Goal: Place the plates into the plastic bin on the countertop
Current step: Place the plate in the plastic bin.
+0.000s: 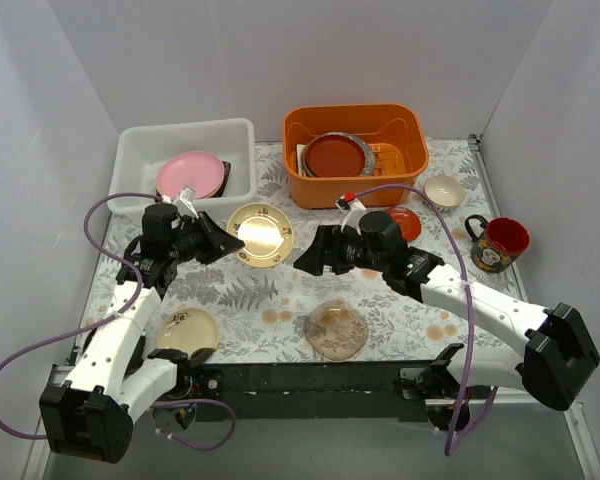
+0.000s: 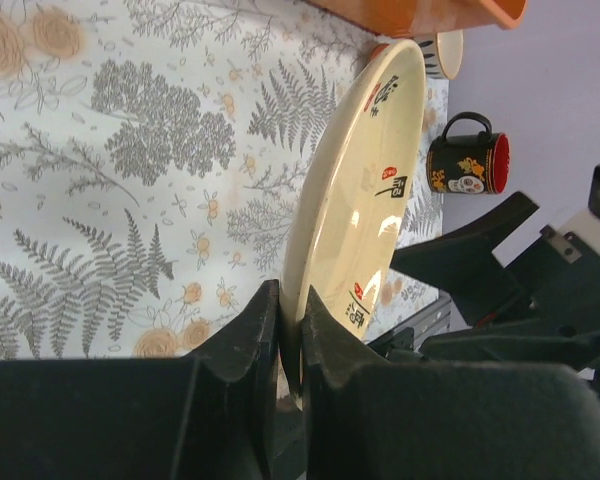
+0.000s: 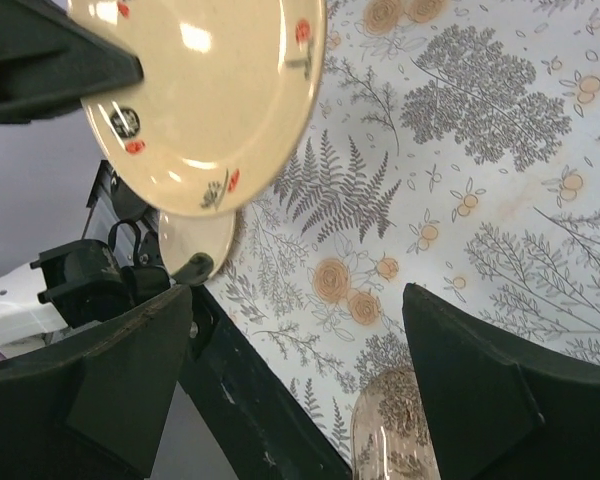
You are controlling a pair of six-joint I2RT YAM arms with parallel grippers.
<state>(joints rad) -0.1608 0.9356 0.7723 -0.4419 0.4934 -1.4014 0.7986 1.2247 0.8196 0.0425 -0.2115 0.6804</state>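
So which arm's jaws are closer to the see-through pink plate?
Right. Its open jaws hover just beyond the pink glass plate. The left jaws, clamped on the cream plate, sit farther back and left.

overhead plus close wrists, shared plate (image 2: 365, 180)

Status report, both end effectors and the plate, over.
Left end effector shut on cream plate rim, plate held nearly flat. Right end effector open, empty. One pink plate in plastic bin; nothing seen blocking the way.
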